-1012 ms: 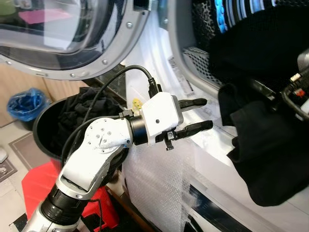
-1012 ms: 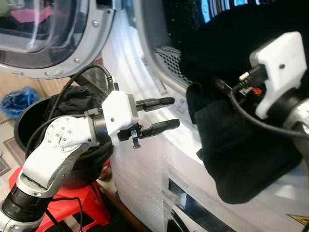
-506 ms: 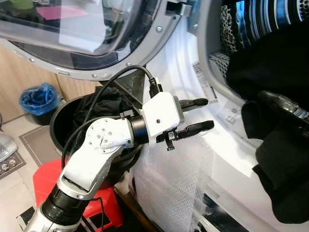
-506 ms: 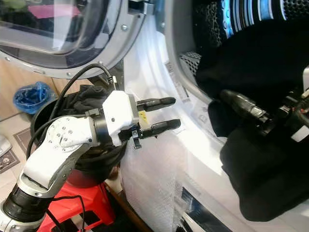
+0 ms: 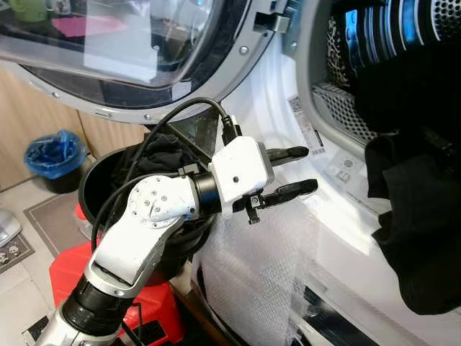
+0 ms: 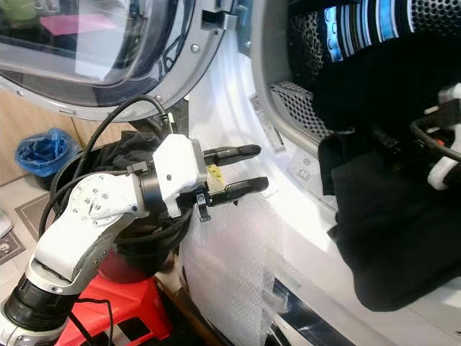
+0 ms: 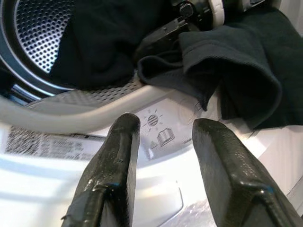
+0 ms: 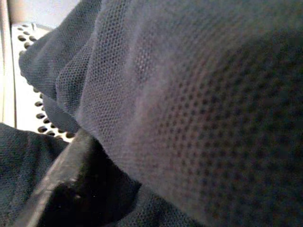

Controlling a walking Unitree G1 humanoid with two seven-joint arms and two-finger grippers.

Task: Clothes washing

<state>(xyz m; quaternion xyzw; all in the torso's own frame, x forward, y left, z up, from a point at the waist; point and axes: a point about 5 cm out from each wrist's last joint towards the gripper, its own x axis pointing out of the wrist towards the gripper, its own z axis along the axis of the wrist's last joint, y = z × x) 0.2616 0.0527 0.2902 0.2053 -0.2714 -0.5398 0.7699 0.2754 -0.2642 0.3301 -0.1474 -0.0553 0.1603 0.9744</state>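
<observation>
A black garment (image 6: 389,231) hangs out of the washing machine's drum opening (image 6: 302,108) and down over its white front. My right gripper (image 6: 385,140) is buried in the garment's upper folds at the drum's rim, open, with cloth between its fingers. In the right wrist view, dark mesh fabric (image 8: 199,118) presses against one black finger (image 8: 61,179). My left gripper (image 5: 310,169) hovers open and empty in front of the machine, left of the opening, pointing at the rim. More dark laundry lies inside the drum (image 7: 94,42).
The round glass door (image 5: 108,50) stands open at the upper left. A black basket (image 5: 90,180) holding dark clothes sits on a red stool (image 5: 65,270) below my left arm. Bubble wrap (image 5: 259,274) covers the machine's lower front. A blue-lined bin (image 5: 54,155) stands on the floor.
The camera has shifted. My right gripper has moved sideways and slightly down, and the garment still hangs down the front about as much as before. The left arm has held still.
</observation>
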